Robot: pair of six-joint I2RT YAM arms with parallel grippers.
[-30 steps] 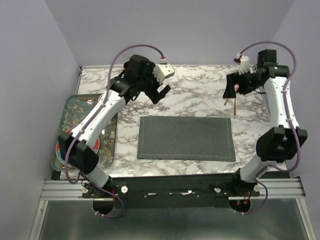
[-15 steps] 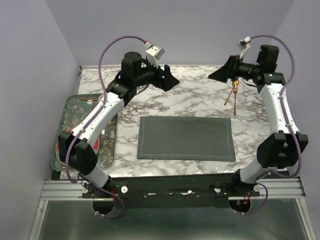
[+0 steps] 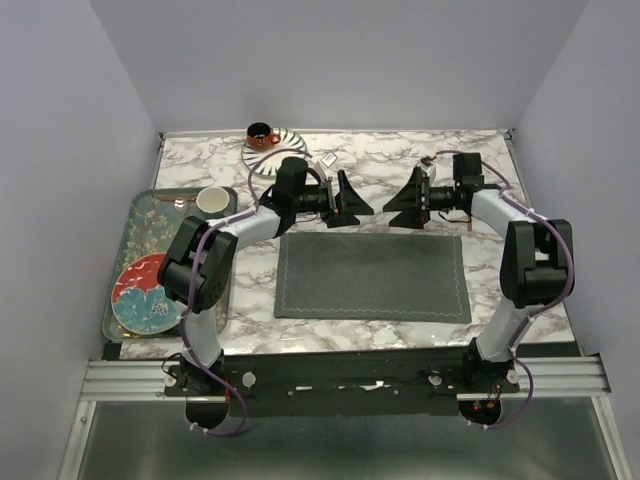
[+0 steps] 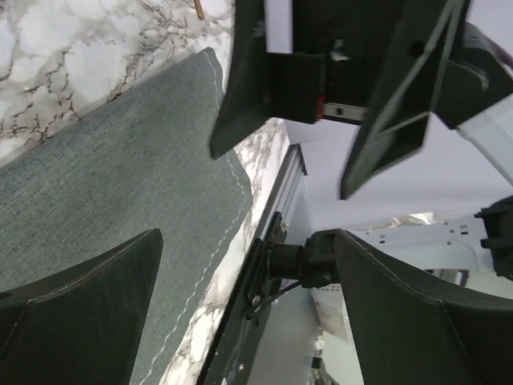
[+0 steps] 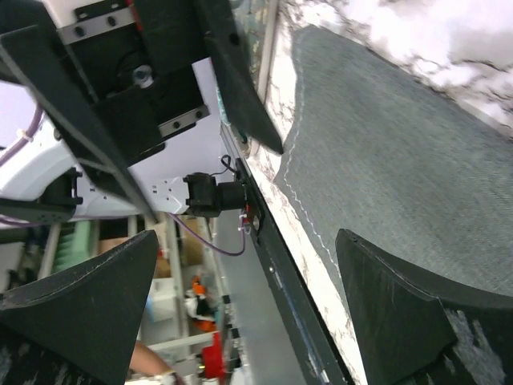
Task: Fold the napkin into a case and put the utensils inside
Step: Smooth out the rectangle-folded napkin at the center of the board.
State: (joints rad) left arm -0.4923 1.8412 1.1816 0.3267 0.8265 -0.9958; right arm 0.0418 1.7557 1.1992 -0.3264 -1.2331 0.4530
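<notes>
1. The left gripper [image 3: 356, 200] and right gripper [image 3: 398, 204] had come down from their raised posts over the far corners. They now hung above the table, tip to tip, well apart from contact, just beyond the far edge of the napkin [image 3: 372, 277].
2. The left fingers [image 4: 88, 305] stood wide apart with nothing between them. The right fingers [image 5: 401, 321] were likewise spread and empty. Each wrist view showed the other gripper head-on, jaws splayed.
3. The napkin lay flat as a dark grey rectangle at the middle of the marble table [image 3: 400, 150], near side. Its place and outline were unchanged from both earlier frames, and neither gripper touched it.
4. The utensils lay in plain sight half a second before, far right of the napkin. The lowered right arm now covered most of them in the top view. One copper tip [image 4: 198, 7] showed at the upper edge of the left wrist view, just past the napkin's corner.
5. With the left arm folded in, things it had hidden came into view:
   - an orange cup on a striped saucer [image 3: 265, 140] at the far edge;
   - a white cup [image 3: 212, 200] and a red plate [image 3: 145, 300] on the patterned tray [image 3: 125, 240] at left.
</notes>
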